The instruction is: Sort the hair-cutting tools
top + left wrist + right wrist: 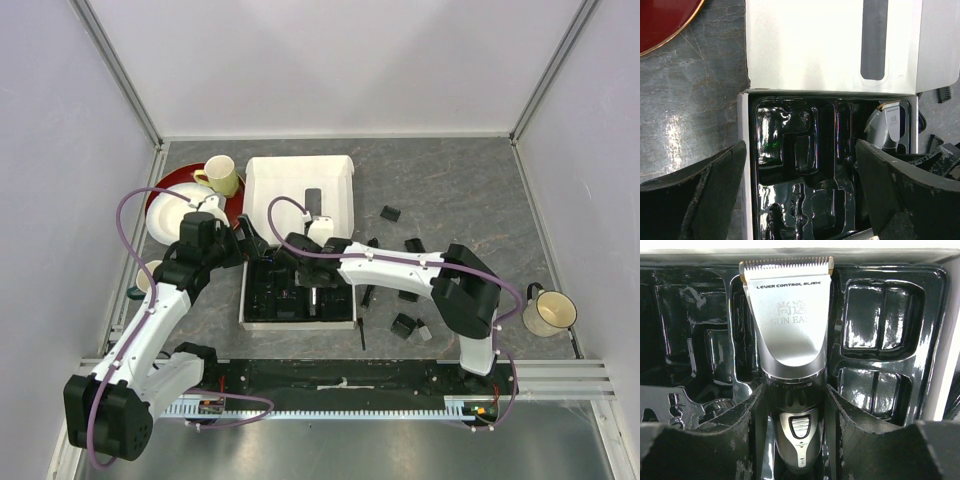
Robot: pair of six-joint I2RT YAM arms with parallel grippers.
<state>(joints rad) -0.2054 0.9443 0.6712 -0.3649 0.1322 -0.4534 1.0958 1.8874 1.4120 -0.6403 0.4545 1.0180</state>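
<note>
Clipper (pixel 790 330) is the only tool at the tray (pixel 770 130); rest unsorted. Left gripper (pixel 800 147) hangs spread wide, empty, over tray's left pockets. Right gripper (pixel 795 395) clamps clipper at middle slot, not released. Further right, combs (pixel 390 213) and brush (pixel 361 335) lie loose on table (pixel 480 190).

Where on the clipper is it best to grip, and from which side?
Grip the dark waist of the clipper just below its silver head, from above, one finger on each long side. There the body is narrow and its sides run nearly parallel, while the head widens toward the blade. The right gripper holds it so.
</note>
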